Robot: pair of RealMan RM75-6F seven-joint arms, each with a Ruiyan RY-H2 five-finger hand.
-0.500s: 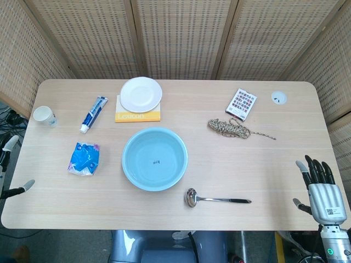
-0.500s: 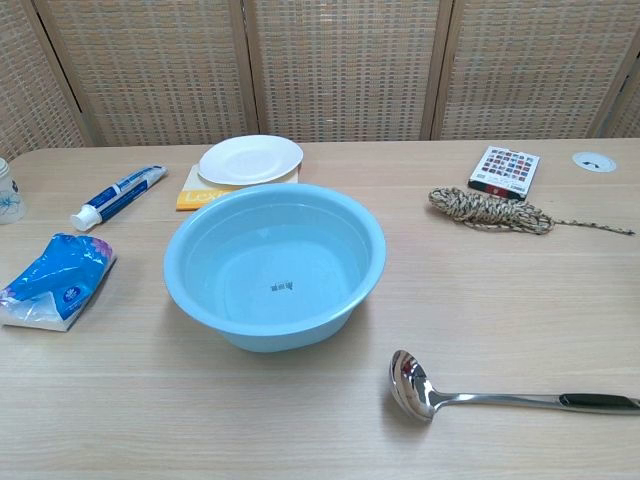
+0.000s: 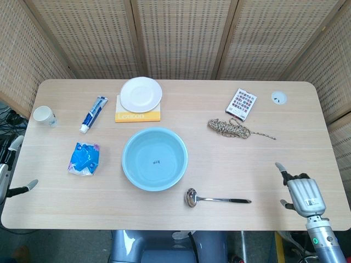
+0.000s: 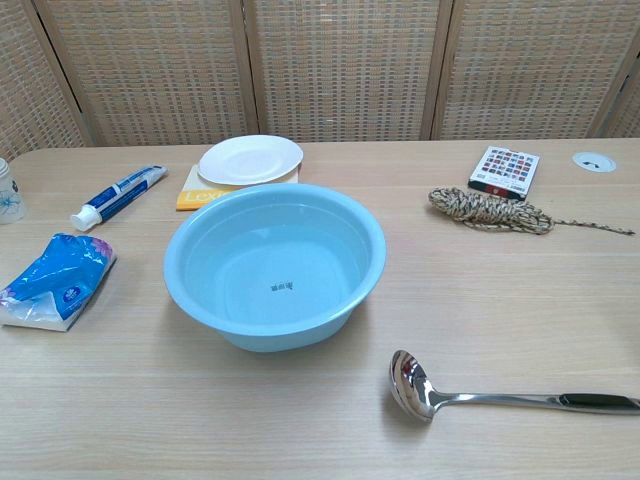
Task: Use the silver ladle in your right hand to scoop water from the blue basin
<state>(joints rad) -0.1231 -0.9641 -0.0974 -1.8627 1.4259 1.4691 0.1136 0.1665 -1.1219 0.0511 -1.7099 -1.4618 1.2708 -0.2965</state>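
The blue basin (image 3: 154, 159) holds water and stands at the table's middle front; the chest view shows the basin (image 4: 275, 262) large and central. The silver ladle (image 3: 216, 199) lies flat on the table to the basin's front right, bowl toward the basin and dark handle tip pointing right. In the chest view the ladle (image 4: 480, 398) lies alone. My right hand (image 3: 303, 196) hovers over the table's front right corner, right of the handle tip and apart from it, holding nothing. My left hand (image 3: 4, 178) shows only partly at the left edge, fingers apart and empty.
A white plate (image 3: 141, 93) sits on a yellow book (image 3: 137, 116) at the back. A toothpaste tube (image 3: 94, 113), a paper cup (image 3: 44, 115) and a blue packet (image 3: 84, 158) lie at the left. A card box (image 3: 241, 102) and a rope bundle (image 3: 230, 127) lie at the back right.
My right hand has moved left and inward over the table's corner, closer to the ladle's handle, and tipped forward. The ladle and basin have not moved.
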